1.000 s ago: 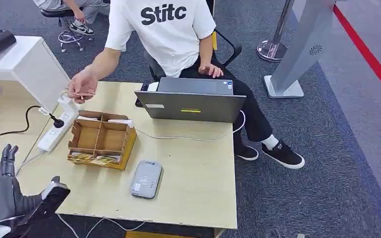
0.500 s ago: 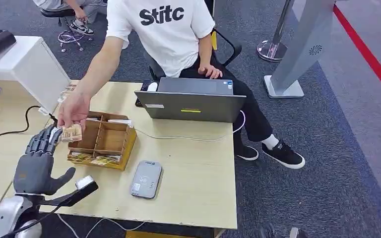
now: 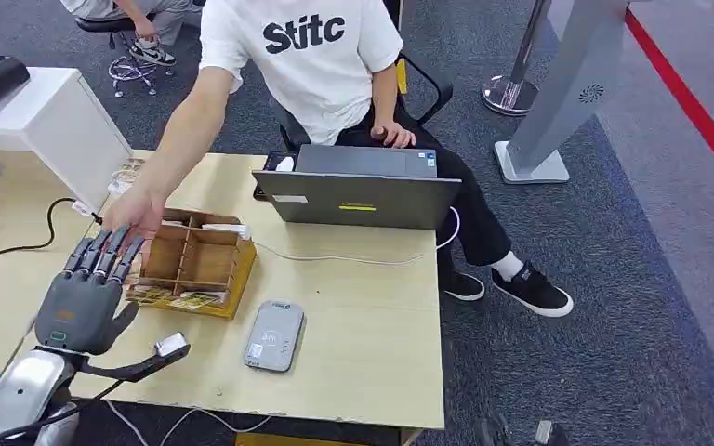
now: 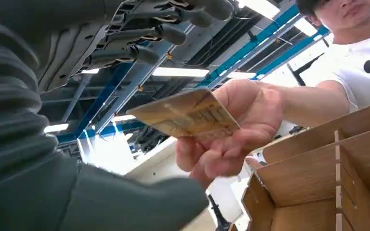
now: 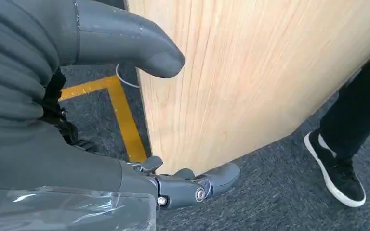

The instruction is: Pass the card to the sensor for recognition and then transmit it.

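Fingers (image 3: 102, 253) of my left hand (image 3: 82, 297) are spread, holding nothing, just over a person's hand (image 4: 231, 130) that pinches the card (image 4: 185, 115) beside the box (image 3: 192, 265). My right hand (image 5: 101, 110), fingers apart, hangs below the wooden worktop (image 3: 363, 316). "Stitc" marks the white shirt (image 3: 307, 46). Grey reader (image 3: 273, 335) lies near the laptop (image 3: 358, 190); grey carpet (image 3: 614, 279) around.

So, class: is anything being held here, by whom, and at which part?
The person's hand holds the card by one end. The left hand holds nothing.
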Controlling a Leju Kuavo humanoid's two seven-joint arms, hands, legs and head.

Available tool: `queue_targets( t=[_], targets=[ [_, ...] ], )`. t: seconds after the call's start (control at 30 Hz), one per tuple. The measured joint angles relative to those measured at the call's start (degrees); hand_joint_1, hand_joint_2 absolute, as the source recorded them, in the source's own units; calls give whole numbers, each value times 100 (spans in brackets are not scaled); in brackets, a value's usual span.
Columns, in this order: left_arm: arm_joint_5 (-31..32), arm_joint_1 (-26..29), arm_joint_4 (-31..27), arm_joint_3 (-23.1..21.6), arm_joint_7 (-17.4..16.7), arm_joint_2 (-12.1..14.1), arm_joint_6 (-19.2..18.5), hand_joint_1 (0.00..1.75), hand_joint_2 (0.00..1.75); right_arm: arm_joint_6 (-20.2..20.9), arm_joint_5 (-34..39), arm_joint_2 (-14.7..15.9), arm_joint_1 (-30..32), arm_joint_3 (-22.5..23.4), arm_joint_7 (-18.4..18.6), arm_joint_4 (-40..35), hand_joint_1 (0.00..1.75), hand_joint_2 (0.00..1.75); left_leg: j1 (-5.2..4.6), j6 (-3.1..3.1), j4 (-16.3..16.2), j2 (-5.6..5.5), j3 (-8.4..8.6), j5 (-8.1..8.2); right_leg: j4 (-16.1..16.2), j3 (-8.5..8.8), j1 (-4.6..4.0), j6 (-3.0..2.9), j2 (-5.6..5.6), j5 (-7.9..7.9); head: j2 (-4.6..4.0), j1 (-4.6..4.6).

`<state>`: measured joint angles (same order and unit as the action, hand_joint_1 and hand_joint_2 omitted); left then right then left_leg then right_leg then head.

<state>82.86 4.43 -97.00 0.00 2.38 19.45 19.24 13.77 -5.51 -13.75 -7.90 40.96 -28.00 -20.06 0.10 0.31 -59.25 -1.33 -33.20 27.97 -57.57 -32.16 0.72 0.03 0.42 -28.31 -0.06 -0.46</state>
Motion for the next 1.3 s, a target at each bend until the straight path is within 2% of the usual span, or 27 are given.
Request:
queue_targets(
  t=[0.37, 0.83, 1.1, 1.3],
  targets=[
    [-11, -31, -129, -203, 144, -22, 293, 175, 175, -31, 129, -2, 1, -112, -2, 2, 0, 175, 0, 0, 0, 0, 0, 0, 0, -1, 0, 0, 0, 0, 0, 2],
    [-52, -88, -260, -363, 155, -39, 411, 175, 175, -42, 190, -2, 1, -146, -20, 48, 0, 175, 1, -1, 0, 1, 0, 0, 0, -1, 0, -2, 0, 1, 0, 2],
    [-48, -96, -258, -549, 194, -164, 369, 175, 175, -46, 251, -2, 1, -240, -17, 48, 0, 175, -1, 0, -1, 0, 0, 0, 0, -1, 1, -1, 0, 2, 0, 2],
    [15, -123, -192, -785, 247, -195, 54, 175, 175, -50, 302, -2, 0, -295, -9, 48, 0, 175, -1, 0, -1, 0, 0, 0, 0, -1, 0, -1, 0, 2, 0, 0]
  ],
)
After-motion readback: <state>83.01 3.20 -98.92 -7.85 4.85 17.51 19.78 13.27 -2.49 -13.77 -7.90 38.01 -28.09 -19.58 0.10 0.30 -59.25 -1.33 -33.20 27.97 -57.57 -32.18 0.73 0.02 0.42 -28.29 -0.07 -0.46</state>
